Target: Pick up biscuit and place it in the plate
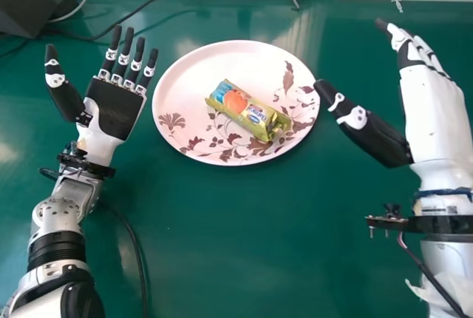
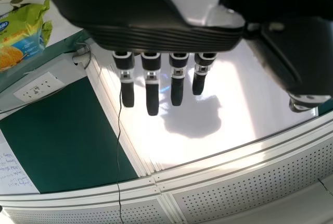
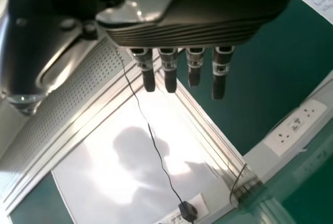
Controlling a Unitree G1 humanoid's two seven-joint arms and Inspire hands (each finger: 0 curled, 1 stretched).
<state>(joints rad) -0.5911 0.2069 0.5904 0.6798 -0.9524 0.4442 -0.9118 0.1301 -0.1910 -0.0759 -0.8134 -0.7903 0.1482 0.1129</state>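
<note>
"Green, shiny wrapping with an orange-and-blue print: that's the biscuit packet (image 1: 246, 109), lying slantwise on the round white plate with brown floral sprigs (image 1: 222, 55)."

"So the job looks done?"

"It seems so: the placing appears complete, and at most the arms need drawing away. The robot's black-and-white left hand (image 1: 111, 111) is spread wide, palm up, beside the plate; its white right hand with a black thumb (image 1: 434, 107) is wide too, fingers straight, holding nothing."

"What's hard to make out?"

"The biscuit itself is hidden by its wrapper, as is the packet's underside. The left wrist view cuts the packet off. Whether the right thumb touches the rim, they can't tell."
</note>
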